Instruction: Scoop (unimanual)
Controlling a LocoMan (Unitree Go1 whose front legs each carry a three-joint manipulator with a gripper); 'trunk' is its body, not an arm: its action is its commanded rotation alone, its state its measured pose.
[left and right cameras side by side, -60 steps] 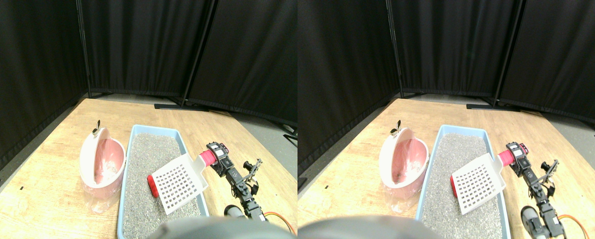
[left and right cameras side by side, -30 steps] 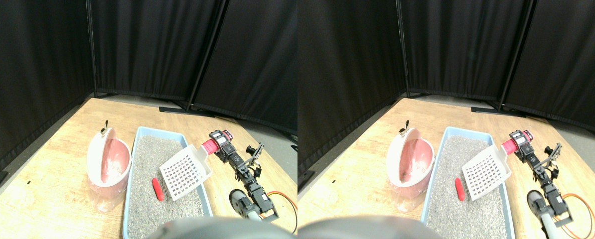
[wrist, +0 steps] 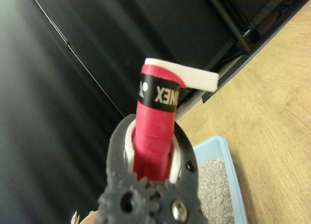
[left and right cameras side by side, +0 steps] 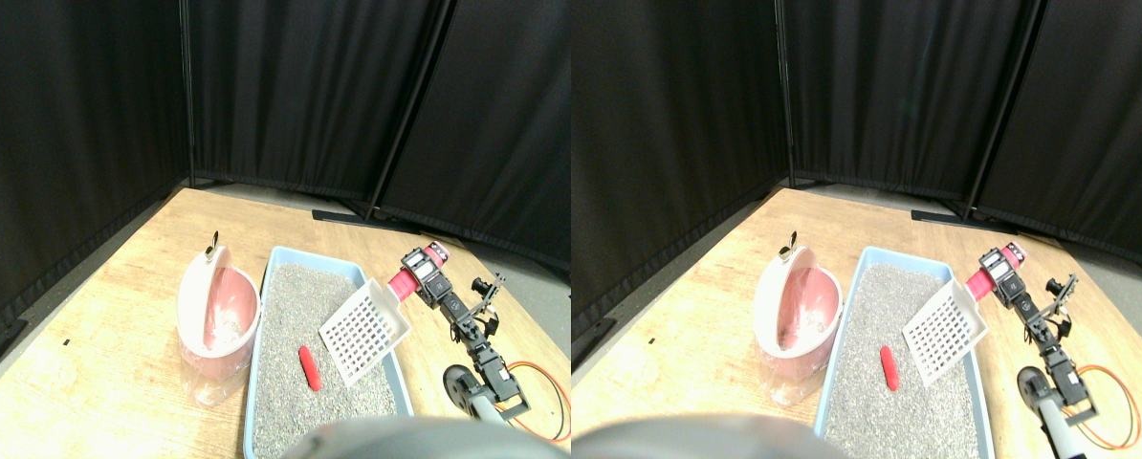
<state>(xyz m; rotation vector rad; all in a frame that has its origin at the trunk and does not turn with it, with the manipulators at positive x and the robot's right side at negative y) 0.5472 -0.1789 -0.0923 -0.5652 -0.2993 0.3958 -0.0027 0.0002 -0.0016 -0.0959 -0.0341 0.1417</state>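
One red piece (left and right cameras side by side: 310, 368) lies beyond the scoop (left and right cameras side by side: 364, 331) whose handle the fingers (wrist: 151, 158) clamp; a shallow pass could miss it.

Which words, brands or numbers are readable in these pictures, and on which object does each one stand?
"XEN", white letters seen reversed, on the black band around the red wrapped handle; further characters on the band curve out of sight and cannot be read.
No readable text shows on the white scoop, the blue litter tray, the pink bin or the small red object.
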